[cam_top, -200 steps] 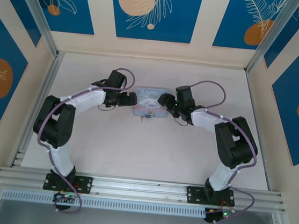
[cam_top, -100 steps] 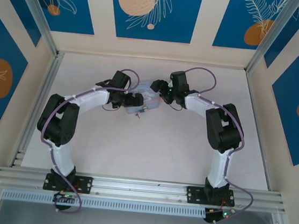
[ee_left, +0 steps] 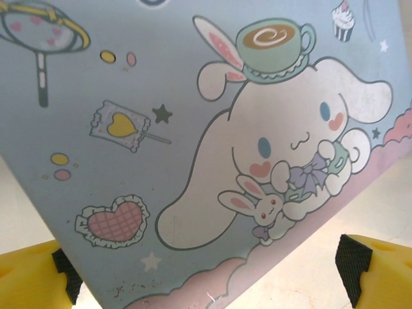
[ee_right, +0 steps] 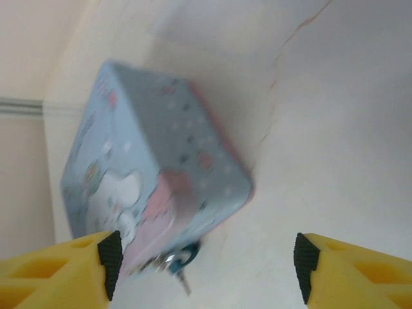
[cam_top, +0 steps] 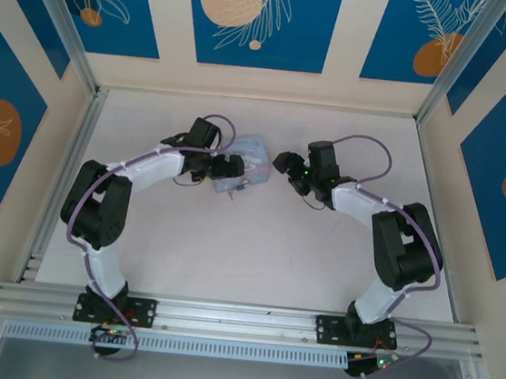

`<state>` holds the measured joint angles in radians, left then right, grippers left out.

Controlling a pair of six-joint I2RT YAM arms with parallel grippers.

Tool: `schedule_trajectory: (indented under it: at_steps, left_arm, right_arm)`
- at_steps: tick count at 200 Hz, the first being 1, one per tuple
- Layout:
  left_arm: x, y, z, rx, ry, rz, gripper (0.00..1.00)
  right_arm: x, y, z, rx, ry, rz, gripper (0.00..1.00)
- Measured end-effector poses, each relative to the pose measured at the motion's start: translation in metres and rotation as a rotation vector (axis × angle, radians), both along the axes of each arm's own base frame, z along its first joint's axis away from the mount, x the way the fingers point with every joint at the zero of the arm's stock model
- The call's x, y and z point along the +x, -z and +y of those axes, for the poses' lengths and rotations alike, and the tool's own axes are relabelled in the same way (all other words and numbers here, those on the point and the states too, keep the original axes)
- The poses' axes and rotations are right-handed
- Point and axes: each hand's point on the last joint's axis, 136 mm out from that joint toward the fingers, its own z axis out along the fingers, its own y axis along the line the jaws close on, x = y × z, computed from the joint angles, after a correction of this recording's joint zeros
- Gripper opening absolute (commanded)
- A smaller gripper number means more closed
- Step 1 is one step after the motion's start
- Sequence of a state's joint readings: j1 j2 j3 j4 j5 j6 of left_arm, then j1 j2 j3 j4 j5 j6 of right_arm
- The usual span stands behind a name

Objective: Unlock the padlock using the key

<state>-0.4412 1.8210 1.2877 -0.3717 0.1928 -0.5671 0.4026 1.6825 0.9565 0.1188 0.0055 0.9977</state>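
- Two grippers flank the cartoon-printed tin (cam_top: 245,163) in the top external view. The left gripper (cam_top: 229,168) is right against the tin's left end. The right gripper (cam_top: 282,163) stands just beside the right end, not touching it. The tin sits tilted, and the padlock (cam_top: 241,187) hangs as a tiny dark speck at its near edge. The key is small but can be picked out here, just below the padlock.
- In the left wrist view the fingers are spread wide with the printed lid close in front of the camera. One pad (ee_left: 64,278) lies at the tin's edge and the other stands clear of it, so nothing is clamped. This arm looks best used as a brace, closing squarely on the tin's body so the lock cannot swing.
- In the right wrist view, which is blurred, the fingers are apart and empty. The dark blue padlock dangles at the tin's lowest corner with the silvery key (ee_right: 172,262) touching it. Whether the key sits in the keyhole cannot be told. The right gripper should pinch the key's flat faces with the fingertips alone. It should then turn the key about its own axis without pulling, since so small a key would likely slip.
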Motion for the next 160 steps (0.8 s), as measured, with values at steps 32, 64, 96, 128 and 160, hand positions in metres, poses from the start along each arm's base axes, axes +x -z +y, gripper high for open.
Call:
schedule_trajectory:
  at_steps: [32, 64, 96, 128, 160]
  left_arm:
    - [0.013, -0.018, 0.006, -0.006, -0.023, -0.021, 0.99]
    - [0.033, -0.036, 0.015, -0.007, -0.046, -0.059, 0.99]
    - [0.038, -0.026, 0.025, 0.022, -0.059, -0.038, 0.99]
    - [0.036, -0.013, 0.030, 0.053, -0.054, -0.006, 0.99]
    - [0.035, -0.008, 0.031, 0.060, -0.051, 0.004, 0.99]
  right_arm:
    - [-0.028, 0.011, 0.044, -0.010, -0.102, 0.001, 0.61]
    - [-0.049, 0.038, 0.074, -0.098, -0.180, 0.038, 0.63]
    - [-0.050, 0.056, 0.089, -0.224, -0.219, 0.055, 0.63]
    - [-0.042, 0.062, 0.100, -0.321, -0.243, 0.054, 0.66]
    - [-0.036, 0.069, 0.104, -0.417, -0.256, 0.065, 0.66]
